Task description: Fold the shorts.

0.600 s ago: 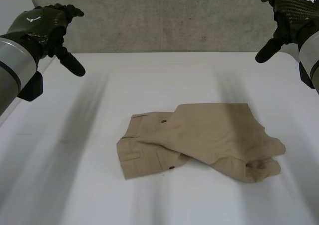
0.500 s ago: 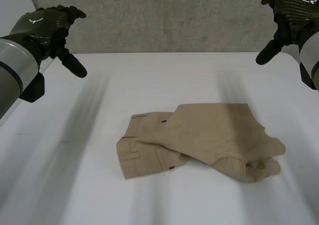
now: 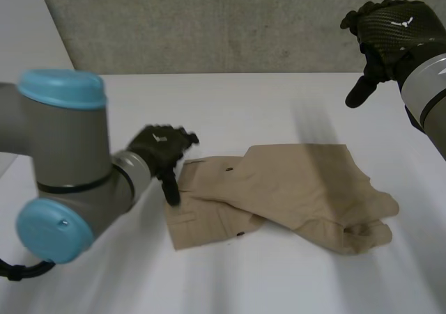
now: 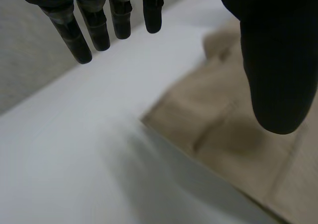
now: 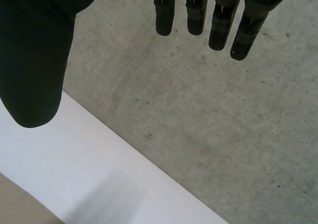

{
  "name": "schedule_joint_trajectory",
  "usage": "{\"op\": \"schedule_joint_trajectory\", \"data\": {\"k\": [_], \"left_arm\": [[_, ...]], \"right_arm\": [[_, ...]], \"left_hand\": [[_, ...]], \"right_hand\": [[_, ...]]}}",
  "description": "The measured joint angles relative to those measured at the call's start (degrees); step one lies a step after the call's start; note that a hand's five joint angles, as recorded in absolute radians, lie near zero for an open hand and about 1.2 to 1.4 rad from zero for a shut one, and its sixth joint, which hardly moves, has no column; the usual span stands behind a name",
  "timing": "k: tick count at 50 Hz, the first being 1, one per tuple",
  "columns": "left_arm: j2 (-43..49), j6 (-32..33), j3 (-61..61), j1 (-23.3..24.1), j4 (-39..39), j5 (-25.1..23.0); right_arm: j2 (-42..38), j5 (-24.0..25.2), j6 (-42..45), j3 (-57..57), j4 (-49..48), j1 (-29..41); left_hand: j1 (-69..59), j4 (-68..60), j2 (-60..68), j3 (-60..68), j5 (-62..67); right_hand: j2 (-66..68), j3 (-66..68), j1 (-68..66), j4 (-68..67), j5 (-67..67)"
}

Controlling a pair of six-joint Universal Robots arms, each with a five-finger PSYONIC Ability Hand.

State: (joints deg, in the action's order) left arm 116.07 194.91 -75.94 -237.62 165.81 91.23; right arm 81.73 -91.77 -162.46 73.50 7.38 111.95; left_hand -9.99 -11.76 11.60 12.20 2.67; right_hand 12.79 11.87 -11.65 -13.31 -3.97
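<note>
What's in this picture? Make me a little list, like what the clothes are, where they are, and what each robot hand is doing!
clothes: tan shorts, rumpled, one part lying over another
where: middle of the white table
left hand: low, at the shorts' left end, fingers straight, holding nothing
right hand: high over the table's far right side, fingers straight, holding nothing
behind the table: grey floor
folding: not neat yet
</note>
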Motion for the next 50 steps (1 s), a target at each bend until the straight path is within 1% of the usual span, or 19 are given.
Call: {"op": "schedule_joint_trajectory", "data": {"k": [3,6,8,9,10,12,13,16,20,22,25,26,30,33,37,39,43,46,50], "left_arm": [[2.6,1.6,0.2,0.9,-0.4,0.2],[4.3,2.0,0.3,1.3,-0.6,0.3],[5.1,2.1,0.4,1.4,-0.6,0.3],[5.7,2.0,0.4,1.4,-0.6,0.3],[6.2,2.0,0.5,1.4,-0.6,0.3],[6.8,1.9,0.6,1.4,-0.5,0.5],[7.5,1.9,1.0,1.3,-0.4,0.9],[8.0,2.0,2.1,1.0,0.0,3.4],[7.2,2.8,4.2,-0.7,1.8,9.5],[5.8,4.2,5.2,-2.7,3.2,12.7],[2.2,9.2,6.0,-7.5,6.1,15.9],[1.7,10.2,6.0,-8.3,6.7,16.2],[-2.6,19.9,6.0,-15.3,12.6,17.4],[-4.3,25.4,5.6,-18.9,17.0,17.5],[-6.4,31.2,5.0,-22.6,23.2,17.6],[-7.0,32.5,4.7,-23.4,25.0,17.6],[-8.4,32.3,3.2,-22.9,27.4,17.5],[-9.3,30.0,2.0,-20.5,28.0,17.3],[-10.1,22.5,0.4,-11.6,28.0,16.2]], "right_arm": [[-0.2,0.0,0.2,0.2,0.0,0.1],[-0.5,-0.1,0.8,0.5,0.0,0.2],[-0.5,-0.1,1.0,0.6,0.0,0.2],[-0.7,-0.2,1.4,0.8,-0.1,0.2],[-0.8,-0.2,1.6,0.9,-0.1,0.3],[-1.0,-0.3,1.9,1.0,-0.1,0.3],[-1.2,-0.3,2.2,1.2,-0.2,0.3],[-1.5,-0.3,2.6,1.4,-0.2,0.4],[-1.7,-0.3,2.8,1.5,-0.2,0.4],[-1.8,-0.3,2.9,1.6,-0.2,0.4],[-1.8,-0.3,2.9,1.7,-0.3,0.4],[-1.8,-0.3,2.9,1.8,-0.4,0.4],[-1.9,-0.3,3.1,2.2,-0.7,0.4],[-1.9,-0.3,3.4,2.5,-0.9,0.4],[-2.0,-0.3,3.8,2.8,-1.1,0.5],[-2.0,-0.3,3.9,2.8,-1.2,0.5],[-2.0,-0.3,4.0,2.9,-1.4,0.5],[-2.1,-0.4,4.1,2.8,-1.5,0.5],[-2.0,-0.4,4.1,2.2,-1.5,0.3]], "left_hand": [[0.0,0.0,0.0,0.0,0.0],[-6.8,-4.3,4.7,3.7,3.6],[-13.3,-10.2,10.3,9.6,9.3],[-18.5,-14.8,15.9,14.1,13.8],[-33.6,-28.0,29.2,27.1,26.7],[-45.8,-41.3,41.3,40.3,39.7],[-52.7,-52.4,52.8,51.3,50.5],[-52.7,-56.2,56.2,54.3,52.4],[-52.7,-56.5,56.3,54.5,52.4],[-52.7,-56.5,56.3,54.5,52.4],[-52.7,-56.5,56.3,54.5,52.4],[-52.7,-56.5,56.3,54.5,52.4],[-52.7,-56.6,56.3,54.6,52.4],[-52.7,-56.6,56.3,54.7,52.4],[-52.7,-56.6,56.3,54.9,52.4],[-52.7,-56.6,56.4,55.3,52.4],[-52.7,-56.6,56.5,55.9,52.4],[-52.7,-56.6,56.7,56.3,52.4],[-52.7,-56.6,57.0,56.9,52.4]], "right_hand": [[0.0,0.0,0.0,0.0,0.0],[0.0,0.0,0.0,0.0,0.0],[0.0,0.0,0.0,0.0,0.0],[0.0,0.0,0.0,0.0,0.0],[0.0,0.0,0.0,0.0,0.0],[0.0,0.0,0.0,0.0,0.0],[0.0,0.0,0.0,0.0,0.0],[0.0,0.0,0.0,0.0,0.0],[0.0,0.0,0.0,0.0,0.0],[0.0,0.0,0.0,0.0,0.0],[0.0,0.0,0.0,0.0,0.0],[0.0,0.0,0.0,0.0,0.0],[0.0,0.0,0.0,0.0,0.0],[0.0,0.0,0.0,0.0,0.0],[0.0,0.0,0.0,0.0,0.0],[0.0,0.0,0.0,0.0,0.0],[0.0,0.0,0.0,0.0,0.0],[0.0,0.0,0.0,0.0,0.0],[0.0,0.0,0.0,0.0,0.0]]}}
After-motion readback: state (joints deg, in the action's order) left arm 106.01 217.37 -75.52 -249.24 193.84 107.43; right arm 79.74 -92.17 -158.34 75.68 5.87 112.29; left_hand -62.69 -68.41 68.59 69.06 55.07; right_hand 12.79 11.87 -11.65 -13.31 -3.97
